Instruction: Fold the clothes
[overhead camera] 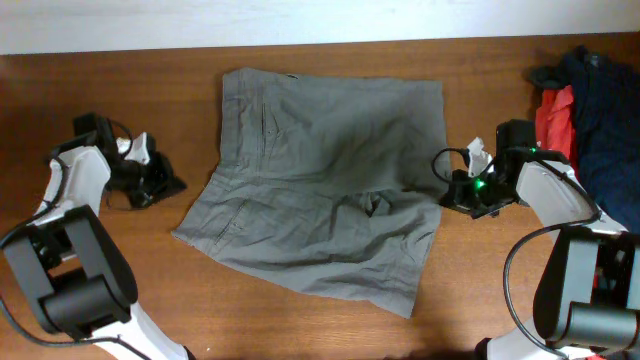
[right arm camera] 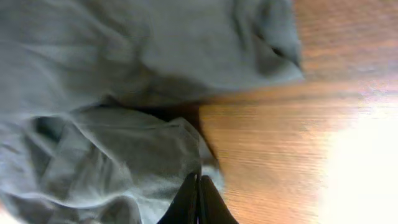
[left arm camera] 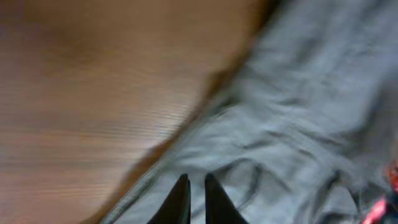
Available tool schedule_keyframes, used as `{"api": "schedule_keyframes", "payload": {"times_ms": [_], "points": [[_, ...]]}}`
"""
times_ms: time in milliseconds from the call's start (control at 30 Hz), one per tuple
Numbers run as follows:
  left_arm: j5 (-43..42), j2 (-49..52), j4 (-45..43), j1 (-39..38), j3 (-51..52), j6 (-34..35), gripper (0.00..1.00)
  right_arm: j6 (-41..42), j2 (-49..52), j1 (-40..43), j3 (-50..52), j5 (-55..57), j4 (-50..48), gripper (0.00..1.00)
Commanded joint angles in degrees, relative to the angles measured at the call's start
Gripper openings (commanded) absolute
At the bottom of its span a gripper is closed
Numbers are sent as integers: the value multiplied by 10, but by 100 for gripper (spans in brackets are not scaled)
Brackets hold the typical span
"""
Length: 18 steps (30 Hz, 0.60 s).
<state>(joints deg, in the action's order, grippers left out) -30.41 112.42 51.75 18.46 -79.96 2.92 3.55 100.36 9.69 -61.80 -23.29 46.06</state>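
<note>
Two arms: one stands on each side of the counter (overhead camera: 120, 80), left and right of the shorts (overhead camera: 320, 170), each pincer pointing in towards the cloth.
Shorts: grey-olive, spread out in the middle of the counter; the far edge runs straight along the far side, and the near part is wrinkled and slants down to the near right.
Shorts, detail: seams and a pocket line show on the far-left part; a shadowed crease crosses the right half.
Left pincer (overhead camera: 172, 186): low over the counter just beside the left edge of the shorts; in the overhead view wood shows between it and the cloth.
Left pincer, state: in the blurred left wrist view (left arm camera: 197, 196) the dark tips stand a thin slit apart over the shorts (left arm camera: 298, 124), released, with nothing between them.
Right pincer (overhead camera: 447, 195): at the right edge of the shorts, about halfway along that side.
Right pincer, state: clenched; in the right wrist view (right arm camera: 198, 193) the tips press together right at the hem of the shorts (right arm camera: 124, 74). Whether cloth is caught between them I cannot tell.
Far right: a red garment (overhead camera: 553, 115) lies crumpled against navy-blue garments (overhead camera: 610, 110), well apart from the shorts.
</note>
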Motion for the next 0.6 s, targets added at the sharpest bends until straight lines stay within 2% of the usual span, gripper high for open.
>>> {"api": "schedule_keyframes", "payload": {"times_ms": [0,133,233,267,300,333,367,433,567], "points": [[-92,-25,-17,-28,2,-116,14,40,-1,-2,-1,107,21,4],[-89,-25,-46,-71,2,-165,24,84,-1,-2,-1,150,47,4],[-23,-25,-63,-110,2,-176,24,95,-1,-2,-1,150,36,7],[2,-24,-66,-122,2,-176,25,95,-1,-2,-1,150,31,15],[27,-23,-67,-136,2,-176,28,95,-1,-2,-1,149,28,30],[48,-23,-68,-149,2,-176,29,94,-2,-2,-1,147,27,40],[69,-22,-68,-160,2,-176,30,94,-2,-2,-1,145,28,43],[101,-19,-68,-179,2,-176,30,81,-2,-2,-1,125,37,45],[108,-10,-77,-196,2,-176,31,44,-2,-3,-1,82,80,51]]}}
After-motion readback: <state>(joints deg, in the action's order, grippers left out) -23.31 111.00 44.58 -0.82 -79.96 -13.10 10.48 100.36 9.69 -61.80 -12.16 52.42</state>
